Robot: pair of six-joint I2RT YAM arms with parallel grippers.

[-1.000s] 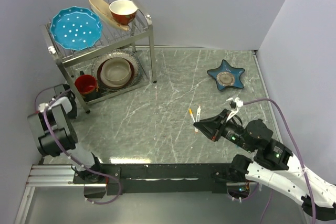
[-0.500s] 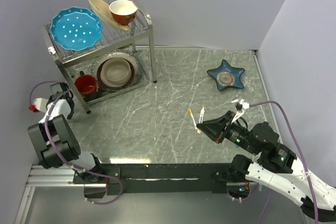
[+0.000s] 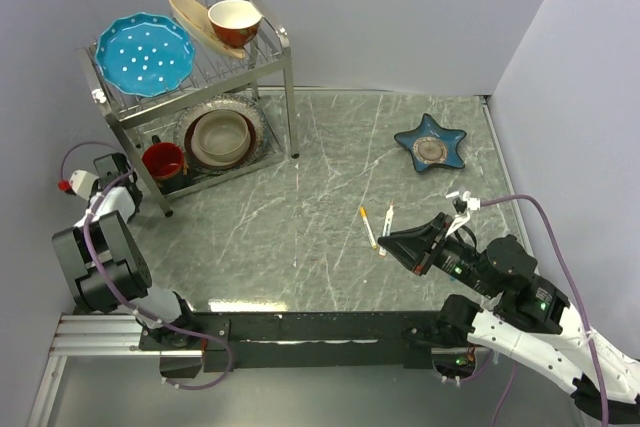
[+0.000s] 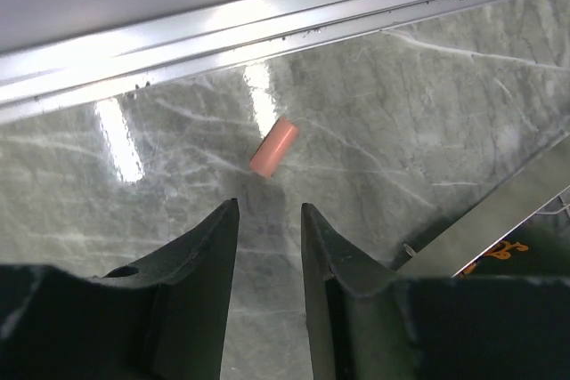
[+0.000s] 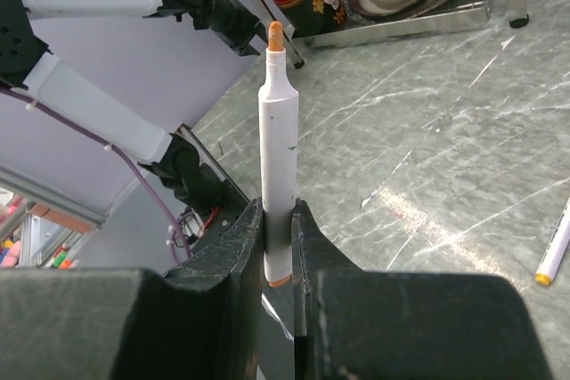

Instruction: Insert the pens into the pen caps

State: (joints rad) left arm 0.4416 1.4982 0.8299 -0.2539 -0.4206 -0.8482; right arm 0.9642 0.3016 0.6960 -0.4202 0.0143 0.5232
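Left end effector (image 4: 269,211) has opened, empty, near a seemingly pink cap (image 4: 273,147); right end effector (image 5: 278,211) pinches orange-tipped pen (image 5: 280,131).

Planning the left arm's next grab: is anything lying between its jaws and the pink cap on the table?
Nothing visible. The pink cap lies alone on the marble table just ahead of the left gripper, whose jaws stand apart. The rack's frame sits off to one side.

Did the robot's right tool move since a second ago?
Yes. The right tool, gripping the pen, drew back slightly rightward, away from the dish rack.
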